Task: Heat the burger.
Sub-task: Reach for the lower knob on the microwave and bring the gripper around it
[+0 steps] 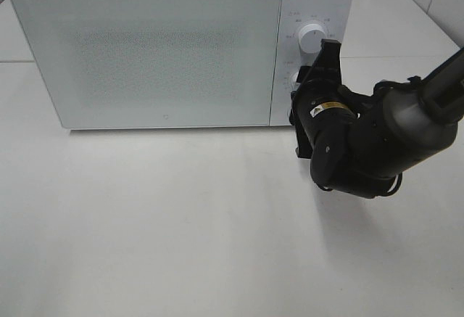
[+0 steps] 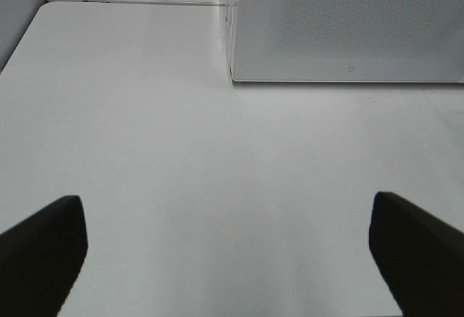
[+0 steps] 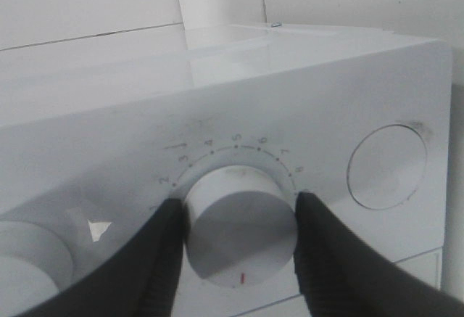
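The burger is out of view; the white microwave (image 1: 145, 48) stands with its door closed. My right gripper (image 1: 301, 79) reaches the control panel and is shut on the lower dial (image 3: 241, 237), one black finger (image 3: 156, 259) pressed on each side of it. Numbers ring this dial and a small red mark shows on its edge. The upper dial (image 1: 312, 35) is free. My left gripper (image 2: 228, 259) hangs open over bare table in front of the microwave's left corner (image 2: 233, 77), holding nothing. It does not show in the exterior high view.
The white table (image 1: 181, 230) stretches in front of the microwave. A round button (image 3: 386, 166) sits on the panel beside the gripped dial, and the other dial (image 3: 29, 259) lies on its opposite side. The right arm's dark body (image 1: 377, 143) hovers right of the panel.
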`<state>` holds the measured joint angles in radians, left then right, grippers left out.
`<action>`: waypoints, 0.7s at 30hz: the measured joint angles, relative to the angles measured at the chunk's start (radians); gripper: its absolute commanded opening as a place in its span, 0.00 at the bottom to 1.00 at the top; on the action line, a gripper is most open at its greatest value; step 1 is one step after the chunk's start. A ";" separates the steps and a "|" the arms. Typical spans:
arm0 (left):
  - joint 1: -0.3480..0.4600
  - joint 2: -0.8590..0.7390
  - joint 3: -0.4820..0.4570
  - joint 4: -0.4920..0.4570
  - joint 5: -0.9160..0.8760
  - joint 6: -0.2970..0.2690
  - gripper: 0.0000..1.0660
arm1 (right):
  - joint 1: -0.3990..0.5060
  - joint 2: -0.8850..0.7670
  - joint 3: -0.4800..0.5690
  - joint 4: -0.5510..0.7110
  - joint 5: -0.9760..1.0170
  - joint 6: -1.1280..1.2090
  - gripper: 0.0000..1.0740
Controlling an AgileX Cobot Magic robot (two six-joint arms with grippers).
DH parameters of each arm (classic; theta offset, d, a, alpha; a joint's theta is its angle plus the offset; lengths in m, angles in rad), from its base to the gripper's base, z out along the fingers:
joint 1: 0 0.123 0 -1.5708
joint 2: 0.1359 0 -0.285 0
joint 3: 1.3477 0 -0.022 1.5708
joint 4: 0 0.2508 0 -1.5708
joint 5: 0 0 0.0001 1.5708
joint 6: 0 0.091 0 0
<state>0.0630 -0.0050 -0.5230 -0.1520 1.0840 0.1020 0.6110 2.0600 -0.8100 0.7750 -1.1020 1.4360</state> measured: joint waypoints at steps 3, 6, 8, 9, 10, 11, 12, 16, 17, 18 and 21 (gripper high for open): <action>0.000 0.000 0.000 0.000 0.000 0.000 0.92 | 0.001 0.000 0.000 0.010 0.000 -0.030 0.17; 0.000 0.000 0.000 0.000 0.000 0.000 0.92 | 0.002 0.000 0.000 0.021 -0.002 -0.061 0.25; 0.000 0.000 0.000 0.000 0.000 0.000 0.92 | 0.002 0.000 0.000 0.029 -0.002 -0.073 0.30; 0.000 0.000 0.000 0.000 0.000 0.000 0.92 | 0.002 0.000 0.000 0.031 -0.002 -0.079 0.34; 0.000 0.000 0.000 0.000 0.000 0.000 0.92 | 0.002 0.000 0.000 0.031 -0.002 -0.079 0.34; 0.000 0.000 0.000 0.000 0.000 0.000 0.92 | 0.003 0.000 -0.001 0.038 -0.002 -0.087 0.39; 0.000 0.000 0.000 0.000 0.000 0.000 0.92 | 0.005 0.000 -0.003 0.044 -0.002 -0.093 0.46; 0.000 0.000 0.000 0.000 0.000 0.000 0.92 | 0.006 0.000 -0.004 0.053 -0.002 -0.114 0.55; 0.000 0.000 0.000 0.000 0.000 0.000 0.92 | 0.008 0.000 -0.004 0.065 -0.009 -0.131 0.57; 0.000 0.000 0.000 0.000 0.000 0.000 0.92 | 0.009 -0.001 -0.004 0.075 -0.015 -0.145 0.62; 0.000 0.000 0.000 0.000 0.000 0.000 0.92 | 0.012 -0.001 -0.004 0.083 -0.030 -0.176 0.65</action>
<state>0.0630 -0.0050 -0.5230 -0.1520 1.0840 0.1020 0.6230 2.0590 -0.8140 0.8580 -1.1320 1.2600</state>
